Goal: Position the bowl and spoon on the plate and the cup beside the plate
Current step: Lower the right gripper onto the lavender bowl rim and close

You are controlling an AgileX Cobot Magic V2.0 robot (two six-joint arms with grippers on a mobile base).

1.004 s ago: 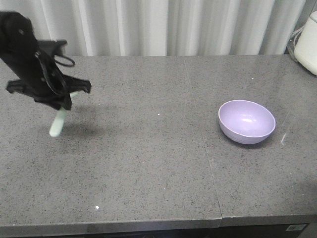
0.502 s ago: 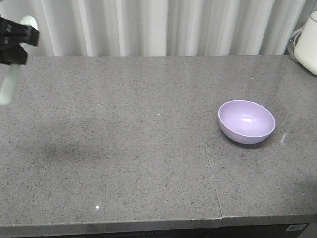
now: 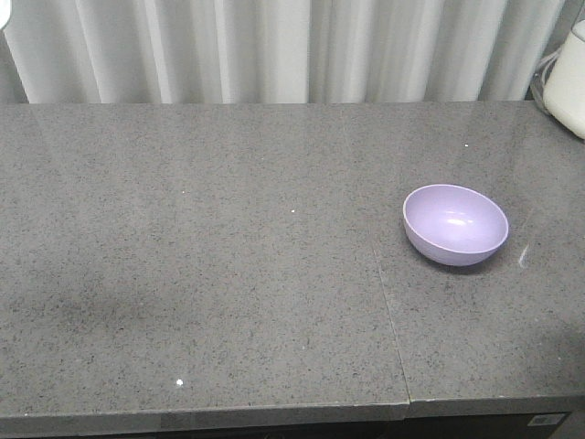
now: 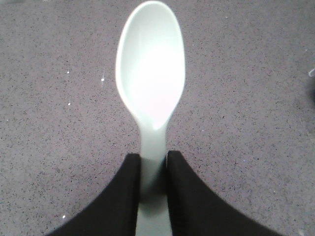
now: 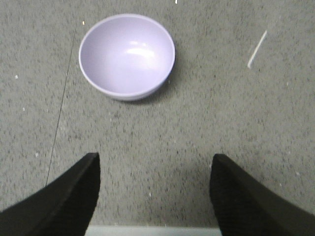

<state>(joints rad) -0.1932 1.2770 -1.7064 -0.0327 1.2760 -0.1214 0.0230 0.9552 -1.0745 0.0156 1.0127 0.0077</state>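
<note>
On the grey counter (image 3: 228, 274) I see the bowl (image 3: 455, 224); my left gripper (image 4: 153, 158) pinches the spoon (image 4: 150, 78) handle, my right gripper (image 5: 156, 162) is spread wide.

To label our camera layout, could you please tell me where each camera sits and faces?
Exterior front-facing: above the counter's near edge, looking across the grey speckled stone countertop toward white curtains; small round lilac plastic bowl on it; no arm shows.
Left wrist: on the left arm, looking down past the left claw, shut on a pale mint-green plastic spoon.
Right wrist: on the right arm, looking down past the open right claw at the bowl.
Shared: front and right-wrist views both show the bowl.
</note>
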